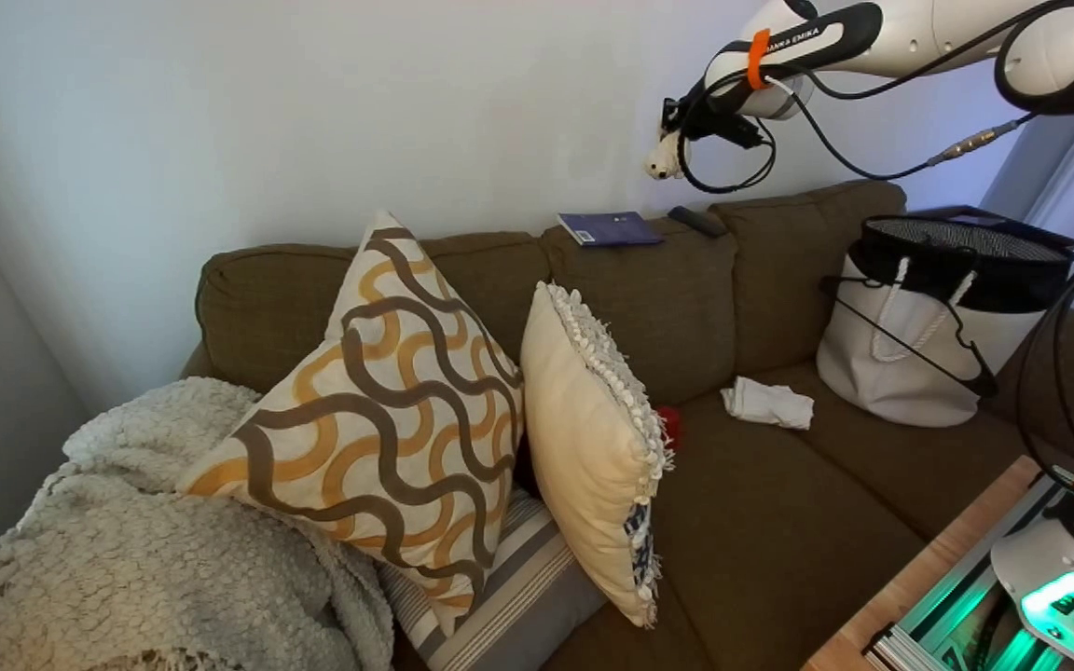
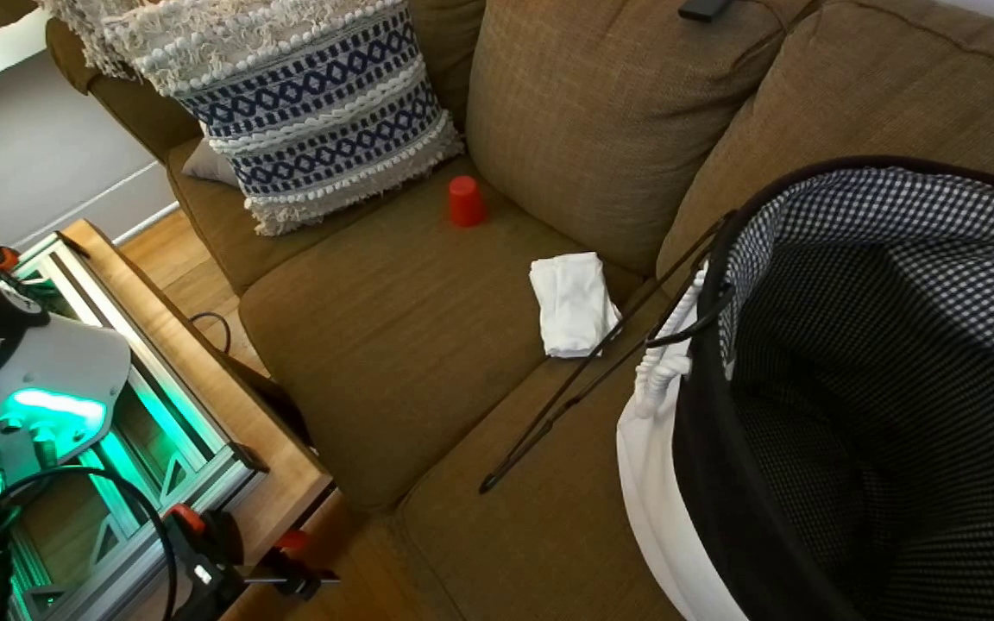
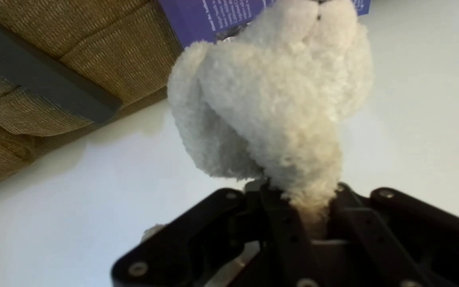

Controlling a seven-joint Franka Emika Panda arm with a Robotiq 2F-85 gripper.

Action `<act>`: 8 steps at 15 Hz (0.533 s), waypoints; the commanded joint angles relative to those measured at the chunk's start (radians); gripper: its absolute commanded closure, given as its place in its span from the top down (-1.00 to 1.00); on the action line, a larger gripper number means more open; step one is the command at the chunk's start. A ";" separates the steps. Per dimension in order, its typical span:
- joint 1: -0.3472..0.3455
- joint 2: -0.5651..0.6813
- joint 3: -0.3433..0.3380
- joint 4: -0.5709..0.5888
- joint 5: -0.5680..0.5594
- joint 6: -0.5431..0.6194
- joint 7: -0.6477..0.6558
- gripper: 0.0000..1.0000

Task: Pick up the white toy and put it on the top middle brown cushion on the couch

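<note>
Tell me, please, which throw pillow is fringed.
The cream throw pillow with navy diamonds; the wavy-patterned pillow and striped pillow show no fringe.

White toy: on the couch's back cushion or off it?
Off it: the gripper pinches the white toy, and an exterior view shows wall between toy and couch.

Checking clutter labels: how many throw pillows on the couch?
3 in an exterior view: wavy-patterned pillow leftmost, fringed pillow beside it, striped pillow low between them, partly covered. More may be hidden.
</note>
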 commanded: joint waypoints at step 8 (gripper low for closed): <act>-0.034 0.249 -0.032 0.337 0.110 -0.058 0.081 -0.93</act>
